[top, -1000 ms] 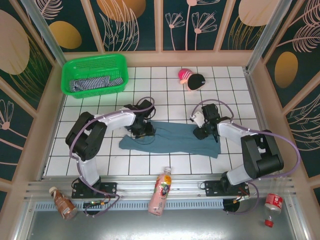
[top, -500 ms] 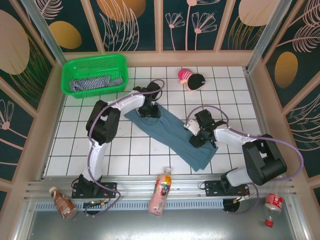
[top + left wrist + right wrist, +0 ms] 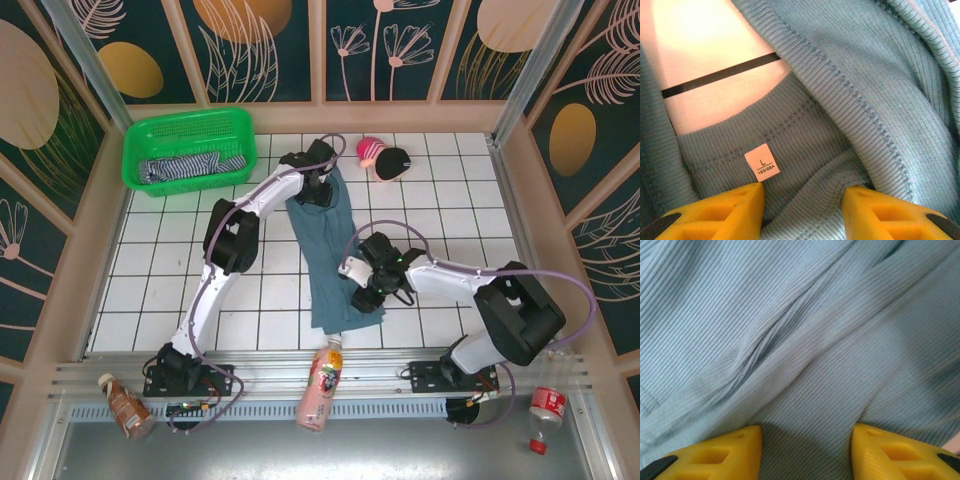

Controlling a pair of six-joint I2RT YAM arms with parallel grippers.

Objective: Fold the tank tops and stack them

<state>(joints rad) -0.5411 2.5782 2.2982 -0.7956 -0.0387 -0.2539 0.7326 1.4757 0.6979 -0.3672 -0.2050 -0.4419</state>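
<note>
The blue-grey tank top (image 3: pixel 322 250) lies stretched in a long strip from the far middle of the tiled table toward the near edge. My left gripper (image 3: pixel 318 192) is part open on its far end; in the left wrist view a bunched fold by the neck label (image 3: pixel 762 162) sits between the yellow fingers (image 3: pixel 730 210) of the gripper (image 3: pixel 802 202). My right gripper (image 3: pixel 368 290) is part open on the near end, with ribbed cloth (image 3: pixel 790 315) between its fingers. The striped tank top (image 3: pixel 185 167) lies crumpled in the green basket (image 3: pixel 190 118).
A pink-and-black toy (image 3: pixel 383 157) lies at the far middle, just right of the left gripper. A pink bottle (image 3: pixel 322 385) rests on the metal rail at the near edge, a brown bottle (image 3: pixel 125 405) at the near left and a red one (image 3: pixel 545 405) at the near right.
Both grippers swung the blue-grey tank top from lying left-right to running far-near: the left went to the far middle, the right came left and nearer.
</note>
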